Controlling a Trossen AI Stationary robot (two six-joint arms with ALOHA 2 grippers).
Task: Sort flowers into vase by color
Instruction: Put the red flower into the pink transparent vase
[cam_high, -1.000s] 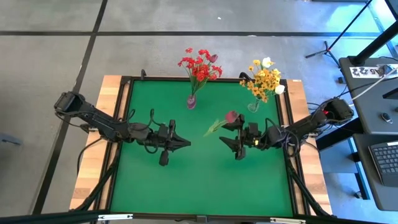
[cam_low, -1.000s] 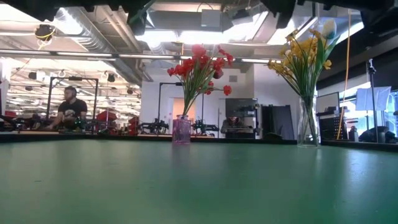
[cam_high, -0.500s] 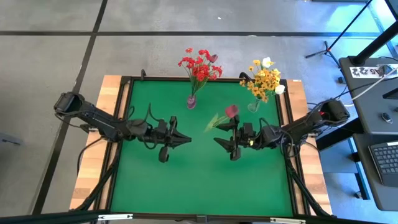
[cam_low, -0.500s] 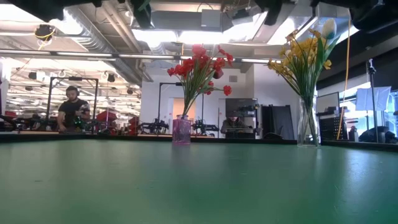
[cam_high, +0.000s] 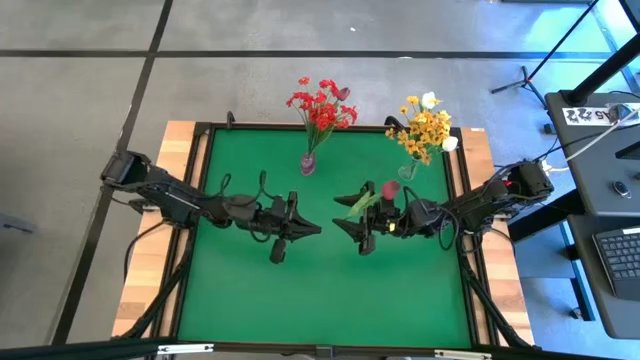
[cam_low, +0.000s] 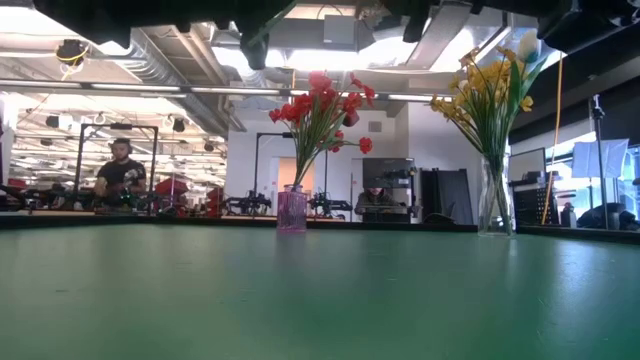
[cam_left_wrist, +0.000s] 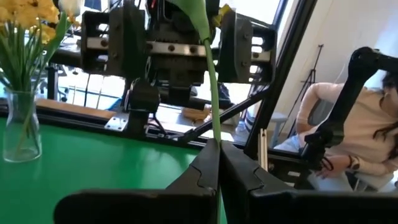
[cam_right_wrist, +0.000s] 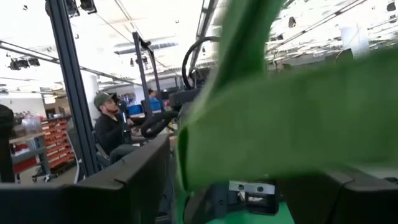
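Note:
One flower with a dark red bud (cam_high: 385, 188) and a green leaf (cam_high: 358, 205) is held in the air over the middle of the green table (cam_high: 240, 300). My right gripper (cam_high: 340, 224) is open around it. My left gripper (cam_high: 318, 230) faces it tip to tip, its fingers closed around the stem's lower end (cam_left_wrist: 216, 134). In the right wrist view the blurred leaf (cam_right_wrist: 280, 93) hides the stem. The red cluster flowers (cam_high: 320, 105) stand in a pink vase (cam_high: 308, 163), and the yellow ones with white buds (cam_high: 425, 128) stand in a clear vase (cam_high: 408, 170). My left gripper pinches the stem's lower end (cam_left_wrist: 217, 142) between its two fingertips, coming level from the table's left. The stem rises from the fingertips toward the right gripper. My right gripper is open around the same stem higher up, coming level from the table's right. The flower is clear of the table, with its bud tilted back over the gripper.
Both vases stand near the table's far edge, the pink vase (cam_low: 291, 210) and the clear vase (cam_low: 495, 205). The green surface nearer than the arms is bare. People sit in the room beyond the table (cam_low: 120, 170), one close to the frame (cam_left_wrist: 373, 137).
Both grippers have moved toward each other over the table's middle, the left one to the right with the flower and the right one to the left. The flower's bud now leans back farther over the right gripper, and the stem's lower end is still in the left fingertips.

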